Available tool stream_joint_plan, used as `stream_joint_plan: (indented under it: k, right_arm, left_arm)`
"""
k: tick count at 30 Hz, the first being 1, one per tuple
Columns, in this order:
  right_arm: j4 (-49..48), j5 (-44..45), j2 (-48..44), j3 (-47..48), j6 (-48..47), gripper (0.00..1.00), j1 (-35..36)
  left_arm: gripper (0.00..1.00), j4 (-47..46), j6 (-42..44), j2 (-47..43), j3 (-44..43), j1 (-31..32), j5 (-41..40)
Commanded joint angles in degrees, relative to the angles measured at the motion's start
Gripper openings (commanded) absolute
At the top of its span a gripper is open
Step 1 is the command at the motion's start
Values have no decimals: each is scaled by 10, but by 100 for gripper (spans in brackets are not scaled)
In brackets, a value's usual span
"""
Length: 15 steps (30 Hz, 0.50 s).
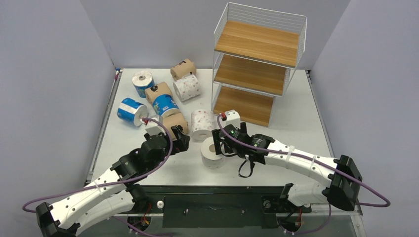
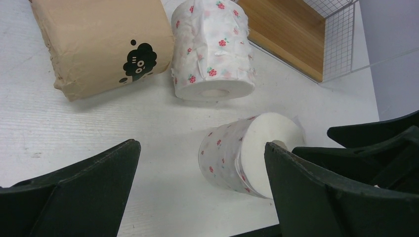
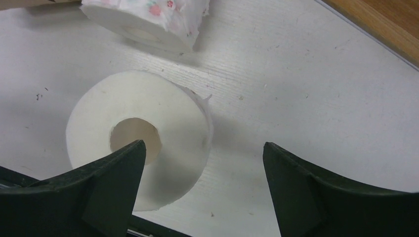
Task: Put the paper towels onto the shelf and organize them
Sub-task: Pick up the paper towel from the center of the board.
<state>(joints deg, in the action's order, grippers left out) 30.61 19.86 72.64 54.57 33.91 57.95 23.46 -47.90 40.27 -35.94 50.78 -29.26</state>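
The paper towels lie on the table left of the shelf (image 1: 257, 64), whose three wooden boards are bare. A white pink-dotted roll (image 1: 212, 154) stands on end near the front. My right gripper (image 1: 216, 144) hangs open over it. In the right wrist view its left finger covers part of the roll's (image 3: 138, 148) core hole and nothing is clamped between the fingers (image 3: 203, 144). My left gripper (image 1: 182, 138) is open and empty beside a brown roll (image 1: 175, 121). The left wrist view has that brown roll (image 2: 99, 44), a second dotted roll (image 2: 212, 49) and the front dotted roll (image 2: 237, 153) ahead of the fingers (image 2: 200, 145).
Farther back on the left lie three blue-and-white rolls (image 1: 143, 81) (image 1: 132, 111) (image 1: 165, 104), two more brown rolls (image 1: 183, 68) (image 1: 158, 90) and a dotted roll (image 1: 188, 87). Grey walls close in both sides. The right arm's black fingers (image 2: 375, 143) show in the left wrist view.
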Motion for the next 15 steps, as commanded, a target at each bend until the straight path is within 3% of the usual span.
stream_joint_plan:
  k: [1,15]
  right_arm:
    - [1,3,13,13,11,83,2]
    - [-38,-75,35,-6,32,67,-28]
  left_arm:
    - [96,-34,-11,0,7,-4,10]
    - [96,-45,-27,-3,26,-4,21]
